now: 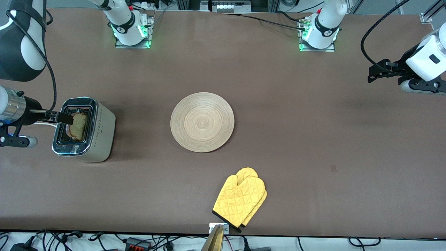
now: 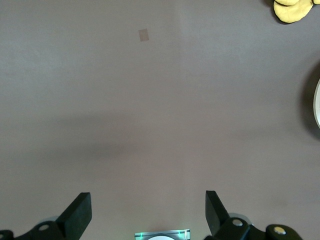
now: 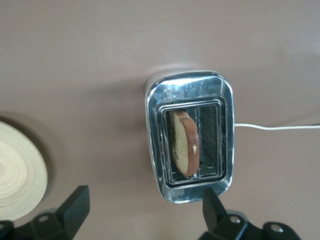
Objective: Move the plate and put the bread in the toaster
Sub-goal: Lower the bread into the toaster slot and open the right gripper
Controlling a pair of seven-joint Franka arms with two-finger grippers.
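Note:
The toaster (image 1: 102,136) stands at the right arm's end of the table, its chrome top (image 3: 190,85) facing up. The bread (image 1: 79,126) stands in the slot on the plate's side and leans a little, its brown crust (image 3: 191,145) showing. The bare bamboo plate (image 1: 202,122) lies flat mid-table; its rim (image 3: 20,175) also shows. My right gripper (image 1: 64,118) hovers open over the toaster's outer edge, holding nothing (image 3: 145,215). My left gripper (image 1: 378,71) waits open above bare table at the left arm's end (image 2: 147,210).
A yellow oven mitt (image 1: 240,200) lies nearer the front camera than the plate, at the table's front edge; its tip (image 2: 295,9) shows too. A white cord (image 3: 275,126) runs from the toaster. The arms' bases (image 1: 132,31) stand along the back edge.

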